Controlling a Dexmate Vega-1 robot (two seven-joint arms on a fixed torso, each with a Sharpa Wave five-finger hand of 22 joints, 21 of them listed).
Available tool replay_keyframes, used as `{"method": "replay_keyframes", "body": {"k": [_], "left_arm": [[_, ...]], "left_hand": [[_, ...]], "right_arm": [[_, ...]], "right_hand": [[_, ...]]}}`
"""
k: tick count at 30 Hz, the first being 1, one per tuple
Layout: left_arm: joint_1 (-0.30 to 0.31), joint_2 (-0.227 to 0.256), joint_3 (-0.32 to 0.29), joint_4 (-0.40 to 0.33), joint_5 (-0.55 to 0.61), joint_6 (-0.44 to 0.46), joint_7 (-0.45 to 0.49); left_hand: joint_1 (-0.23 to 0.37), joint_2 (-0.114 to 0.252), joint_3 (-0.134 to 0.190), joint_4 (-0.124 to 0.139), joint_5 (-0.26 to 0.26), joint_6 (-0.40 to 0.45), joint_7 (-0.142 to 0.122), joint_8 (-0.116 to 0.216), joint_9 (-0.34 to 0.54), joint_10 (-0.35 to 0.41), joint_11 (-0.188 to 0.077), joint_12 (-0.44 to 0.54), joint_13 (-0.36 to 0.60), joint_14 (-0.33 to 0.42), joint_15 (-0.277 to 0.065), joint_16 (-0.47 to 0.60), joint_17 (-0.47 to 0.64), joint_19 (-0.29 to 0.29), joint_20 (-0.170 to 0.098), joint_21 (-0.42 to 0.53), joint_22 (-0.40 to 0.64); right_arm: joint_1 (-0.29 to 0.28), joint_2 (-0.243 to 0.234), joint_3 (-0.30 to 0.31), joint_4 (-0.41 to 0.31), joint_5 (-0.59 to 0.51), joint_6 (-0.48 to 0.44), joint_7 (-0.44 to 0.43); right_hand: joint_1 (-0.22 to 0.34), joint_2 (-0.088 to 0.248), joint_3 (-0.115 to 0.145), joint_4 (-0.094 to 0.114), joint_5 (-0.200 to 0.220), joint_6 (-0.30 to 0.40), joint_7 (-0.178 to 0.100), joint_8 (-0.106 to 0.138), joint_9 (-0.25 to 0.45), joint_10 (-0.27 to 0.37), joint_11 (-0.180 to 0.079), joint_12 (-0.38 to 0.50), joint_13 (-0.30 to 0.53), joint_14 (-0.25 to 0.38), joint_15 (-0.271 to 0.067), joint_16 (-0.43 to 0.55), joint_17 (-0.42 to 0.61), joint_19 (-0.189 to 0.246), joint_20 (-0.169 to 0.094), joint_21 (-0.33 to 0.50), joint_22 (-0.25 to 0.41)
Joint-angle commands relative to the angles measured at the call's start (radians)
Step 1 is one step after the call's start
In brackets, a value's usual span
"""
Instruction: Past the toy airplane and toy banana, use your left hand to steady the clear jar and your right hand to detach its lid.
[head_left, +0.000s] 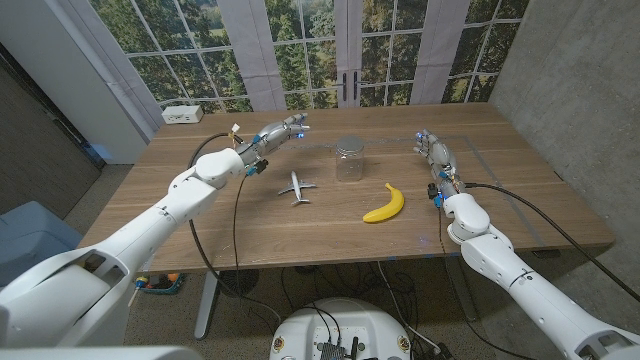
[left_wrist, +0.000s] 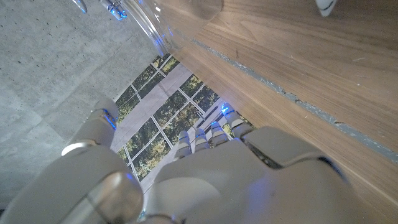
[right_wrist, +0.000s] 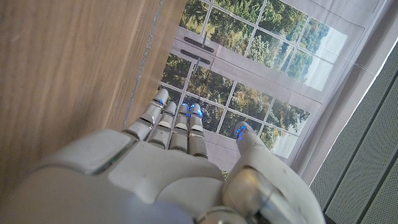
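In the head view, the clear jar (head_left: 350, 160) stands upright near the middle of the table (head_left: 200, 240), behind the toy airplane (head_left: 297, 187) and the toy banana (head_left: 386, 204). My left hand (head_left: 278, 133) is in the air to the left of the jar, fingers stretched out toward it, holding nothing. My right hand (head_left: 435, 152) is well apart on the other side, fingers partly bent and also empty. I judge the jar is light and stiff, with smooth walls that can slip, so I would take the body low with my left hand and grip the metal lid (head_left: 349, 146) around its rim with my right.

In the left wrist view, I see the palm side of my left hand (left_wrist: 205, 180), and the curved clear wall of the jar (left_wrist: 146, 22) just beyond the fingertips, not touching. This closeness is harder to judge from the head view.

In the right wrist view, my right hand (right_wrist: 174, 168) has the fingers together and the thumb apart, nothing between them, beside the wood.
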Motion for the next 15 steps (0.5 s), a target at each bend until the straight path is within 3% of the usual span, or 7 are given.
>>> {"method": "replay_keyframes", "body": {"k": [1,11,14,15], "left_arm": [[-0.063,0.011,0.047,0.017,0.051,0.028,-0.074],[-0.086,0.020,0.072,0.010,0.089,0.037,-0.106],[-0.088,0.020,0.079,0.008,0.103,0.038,-0.104],[-0.090,0.018,0.080,0.014,0.103,0.033,-0.109]], "left_hand": [[0.019,-0.005,-0.006,0.003,0.001,-0.011,-0.001,0.001,0.003,-0.016,-0.003,0.000,0.004,-0.016,0.005,0.000,0.003,-0.002,0.008,-0.006,0.004],[0.032,-0.017,-0.011,0.004,0.003,-0.006,-0.001,0.008,0.004,-0.021,-0.012,0.002,0.005,-0.026,0.003,0.000,0.003,-0.001,0.011,-0.015,0.005],[0.042,-0.025,-0.014,0.005,0.005,-0.005,-0.010,0.011,0.005,-0.023,-0.034,0.004,0.005,-0.031,-0.005,0.001,0.003,0.002,0.009,-0.021,0.005],[0.058,-0.035,-0.019,0.005,0.007,-0.007,-0.022,0.014,0.005,-0.031,-0.074,0.004,0.005,-0.037,-0.011,0.002,0.003,0.005,0.007,-0.031,0.005]], "right_arm": [[-0.008,0.002,0.005,-0.010,-0.011,-0.001,-0.019],[-0.023,-0.004,0.007,-0.040,-0.021,0.000,-0.026],[-0.029,-0.008,0.007,-0.055,-0.028,-0.003,-0.032],[-0.030,-0.010,0.007,-0.059,-0.032,-0.003,-0.033]], "right_hand": [[0.002,-0.008,0.001,-0.007,-0.001,0.009,0.000,0.005,0.002,0.012,0.001,0.008,0.003,0.011,-0.001,0.004,0.004,0.005,-0.001,-0.007,0.003],[0.001,-0.007,-0.001,-0.012,-0.001,0.010,0.000,0.004,0.002,0.013,0.001,0.008,0.003,0.010,0.001,0.005,0.003,0.007,0.000,-0.012,0.003],[0.001,-0.006,-0.002,-0.014,-0.001,0.010,-0.001,0.003,0.002,0.013,0.001,0.007,0.003,0.010,0.000,0.005,0.003,0.008,0.000,-0.014,0.003],[0.001,-0.006,-0.002,-0.014,-0.001,0.010,0.000,0.003,0.002,0.013,0.002,0.007,0.003,0.010,0.000,0.005,0.003,0.008,0.000,-0.014,0.003]]}}
